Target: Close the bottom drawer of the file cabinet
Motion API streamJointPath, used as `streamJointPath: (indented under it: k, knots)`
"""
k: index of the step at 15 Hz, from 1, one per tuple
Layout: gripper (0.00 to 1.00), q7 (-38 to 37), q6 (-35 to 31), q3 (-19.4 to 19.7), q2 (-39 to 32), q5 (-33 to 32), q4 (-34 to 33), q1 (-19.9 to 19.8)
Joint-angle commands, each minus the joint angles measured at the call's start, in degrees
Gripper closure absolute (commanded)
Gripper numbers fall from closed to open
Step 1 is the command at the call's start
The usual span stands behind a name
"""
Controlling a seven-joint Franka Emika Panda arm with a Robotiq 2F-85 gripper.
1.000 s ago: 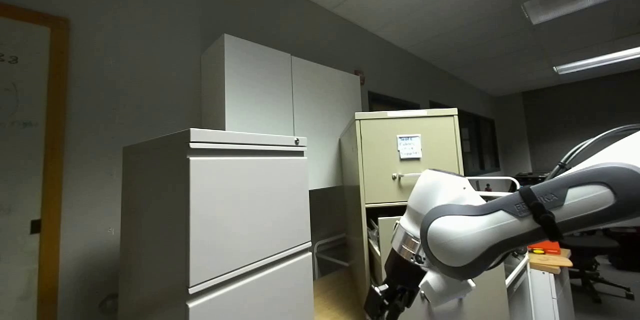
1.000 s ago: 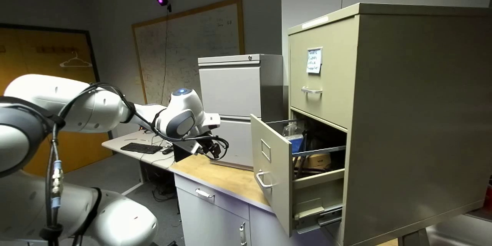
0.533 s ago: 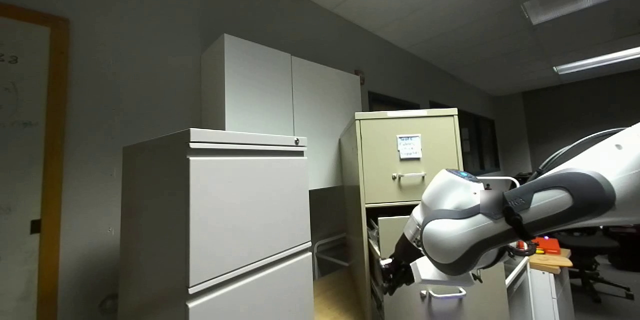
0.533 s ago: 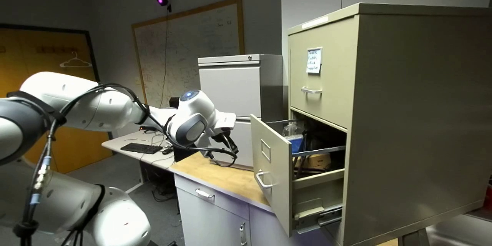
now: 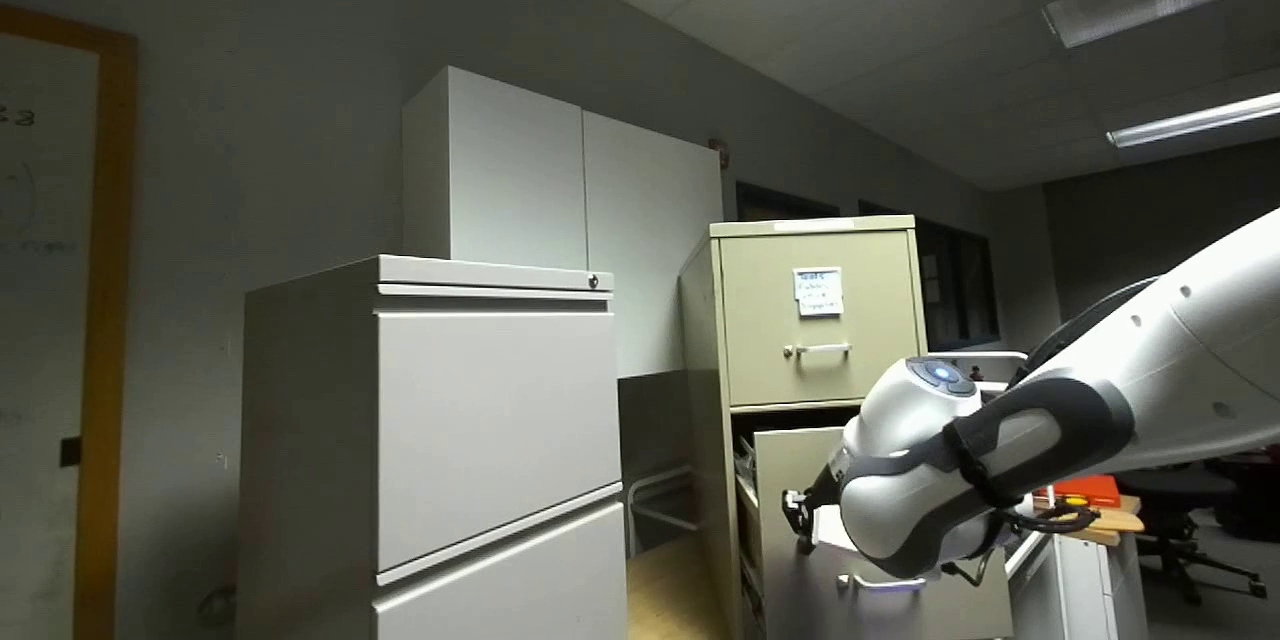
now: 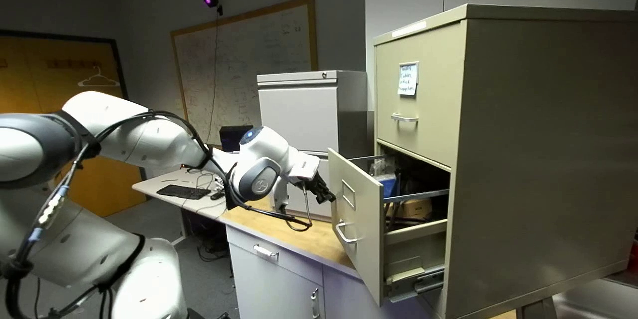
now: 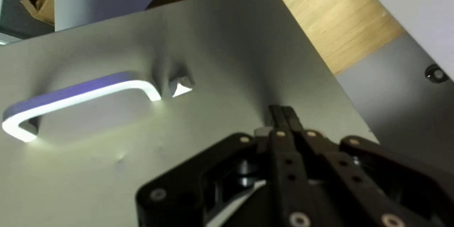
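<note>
The gripper [image 7: 282, 110] is clenched, finger against finger, its tips held at the front of the bottom drawer [image 7: 212, 120], near the side edge nearest the light-grey cabinet [image 6: 299, 114]; whether contact is made cannot be told. Farther in from that edge the handle [image 7: 81, 92] is mounted. The drawer is drawn out past the front edges of the file cabinet [image 6: 538, 159], beneath the labelled upper drawer [image 6: 433, 109].

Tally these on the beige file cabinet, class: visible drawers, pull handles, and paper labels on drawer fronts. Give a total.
Drawers: 2 (upper drawer, shut; lower drawer, pulled open)
Pull handles: 2 (upper handle; lower handle)
Paper label: 1 (on the upper drawer)
Total: 5
</note>
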State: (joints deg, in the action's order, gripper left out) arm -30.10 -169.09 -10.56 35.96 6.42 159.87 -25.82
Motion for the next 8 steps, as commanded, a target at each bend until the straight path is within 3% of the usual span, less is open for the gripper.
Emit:
streamJointPath:
  k: [1, 4, 8]
  knots:
    - [1.00, -11.07, -9.07, -11.06, -3.80, -1.54, -0.49, -12.04]
    - [0.99, -20.76, -13.03, -22.75, -4.48, -2.23, -2.52, -24.02]
    - [0.99, -32.11, -12.32, -37.05, -0.76, -2.57, -6.38, -39.08]
